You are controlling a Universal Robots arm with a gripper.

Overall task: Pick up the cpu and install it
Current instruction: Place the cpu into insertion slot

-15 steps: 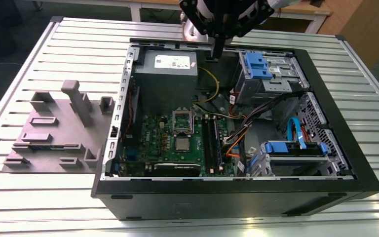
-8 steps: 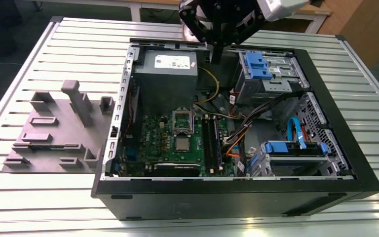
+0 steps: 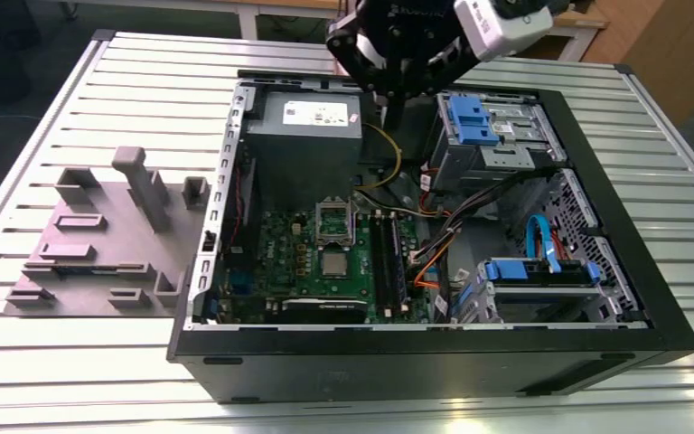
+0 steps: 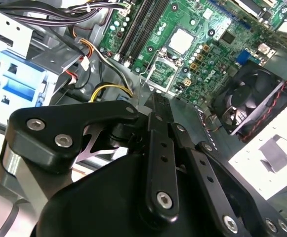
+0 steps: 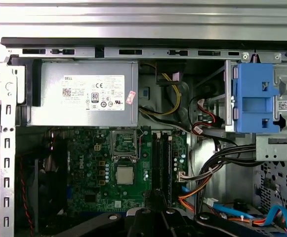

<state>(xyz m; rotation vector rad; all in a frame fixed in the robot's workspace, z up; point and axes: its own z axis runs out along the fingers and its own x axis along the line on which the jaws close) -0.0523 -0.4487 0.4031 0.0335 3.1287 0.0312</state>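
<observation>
The cpu [image 3: 336,263], a small silvery square chip, lies flat on the green motherboard [image 3: 286,271] inside the open computer case; it also shows in both wrist views [image 5: 125,175] [image 4: 181,41]. The socket's metal frame [image 3: 333,217] stands flipped up just behind it. My gripper [image 3: 383,113] hangs above the case's rear part, over the power supply's edge, well apart from the cpu. Its black fingers [image 4: 155,106] are shut with nothing between them.
A grey power-supply box [image 3: 311,116] fills the case's rear corner. Blue drive bays [image 3: 480,122] and loose cables [image 3: 444,244] crowd the exterior view's right. A black fan [image 4: 254,98] sits beside the board. A grey plastic fixture [image 3: 106,240] stands on the slatted table at the left.
</observation>
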